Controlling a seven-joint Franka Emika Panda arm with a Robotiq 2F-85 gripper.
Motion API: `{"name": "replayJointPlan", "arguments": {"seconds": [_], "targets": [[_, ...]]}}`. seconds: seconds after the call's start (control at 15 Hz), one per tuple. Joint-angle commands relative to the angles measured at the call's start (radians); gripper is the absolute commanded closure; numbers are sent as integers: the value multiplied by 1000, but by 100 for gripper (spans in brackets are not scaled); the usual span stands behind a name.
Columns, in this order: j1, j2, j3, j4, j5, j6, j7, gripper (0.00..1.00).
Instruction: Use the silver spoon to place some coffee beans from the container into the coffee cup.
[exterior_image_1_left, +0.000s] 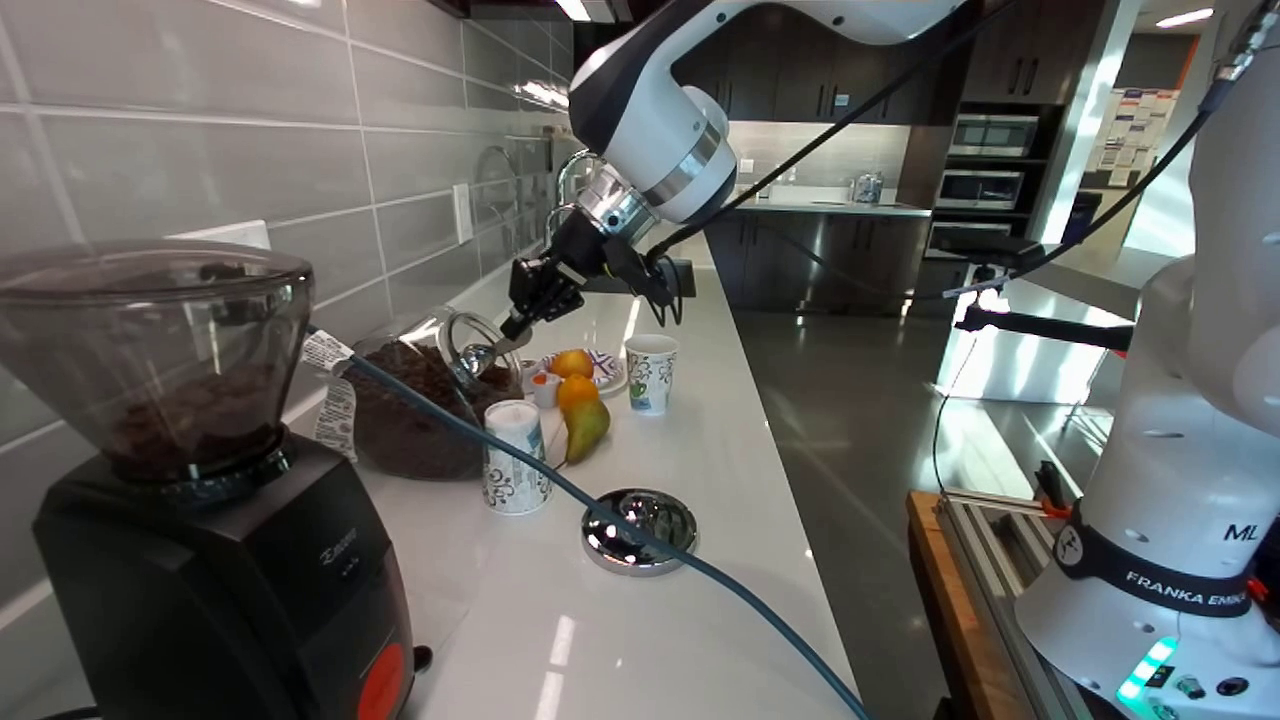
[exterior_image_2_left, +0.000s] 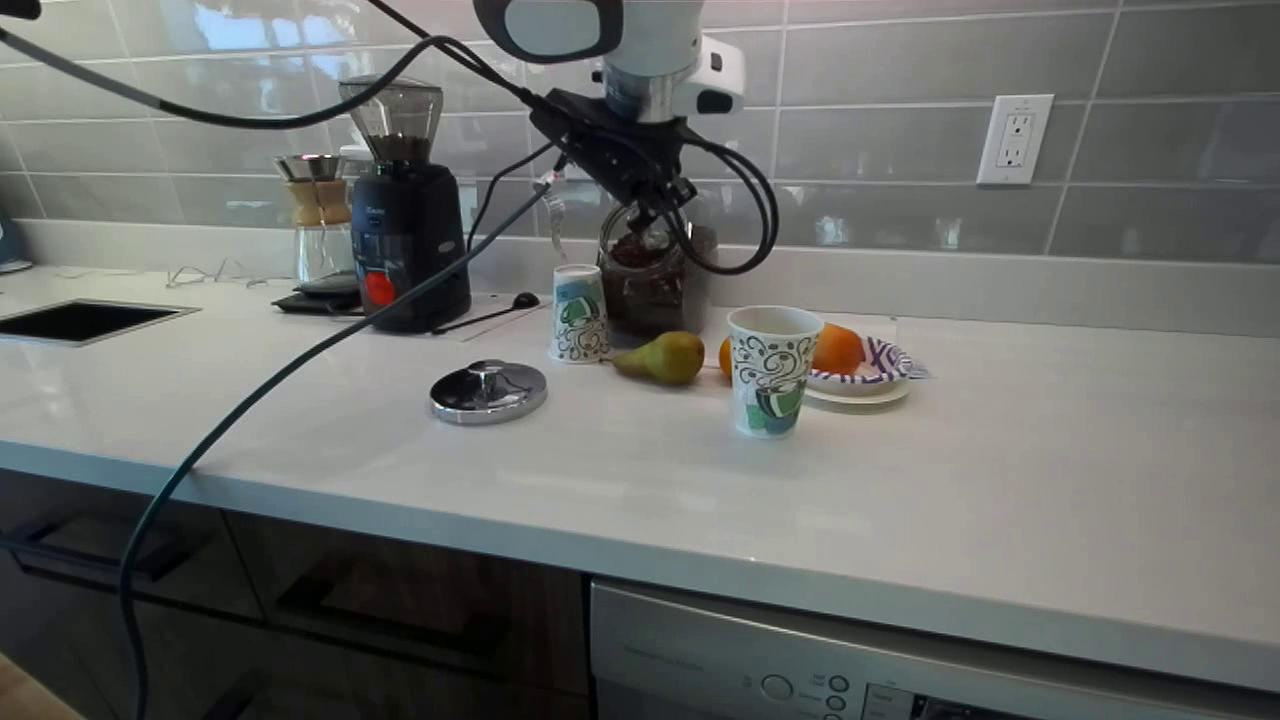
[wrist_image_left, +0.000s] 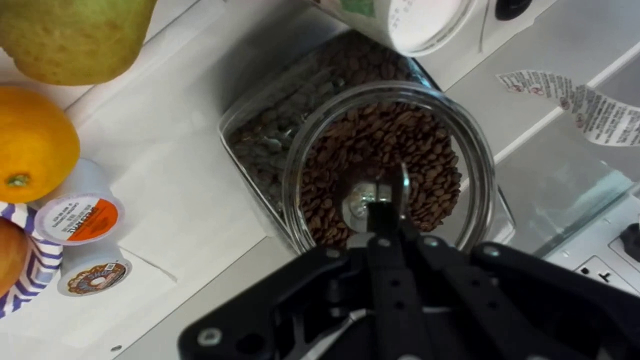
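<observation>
A white robot arm (exterior_image_1_left: 660, 130) reaches over a white kitchen counter (exterior_image_2_left: 1000, 430), its black gripper (wrist_image_left: 393, 223) angled down at the round mouth of a clear jar (wrist_image_left: 291, 175). The gripper's fingers (wrist_image_left: 387, 260) are closed on the handle of a silver spoon (wrist_image_left: 357, 202). The spoon's bowl lies just past the fingertips; in the wrist view it appears inside the ring of the jar's mouth. Dark brown coffee beans (wrist_image_left: 430, 165) show around and beneath the bowl, inside the jar; whether the bowl touches them cannot be told.

An open patterned paper cup (exterior_image_2_left: 775, 375) stands upright on the counter, apart from both jar and gripper. A second cup (exterior_image_2_left: 580, 318), upside down, stands just beside the jar. Between the cups lies a green pear (exterior_image_2_left: 665, 358). In an exterior view, a patterned plate (exterior_image_2_left: 890, 367) with an orange (exterior_image_2_left: 838, 350) sits behind the upright cup. A shiny metal lid (exterior_image_2_left: 488, 392) rests near the upside-down cup.
</observation>
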Motion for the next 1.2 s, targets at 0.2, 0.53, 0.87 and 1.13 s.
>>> {"name": "replayJointPlan", "arguments": {"seconds": [0.2,0.53,0.87,1.13], "targets": [[51,78,-2,33,-178,106,-40,99],[91,126,-24,64,-308,160,-17,99],[107,189,-34,126,-365,151,-11,99],[109,222,-24,170,-351,134,-14,99]]}}
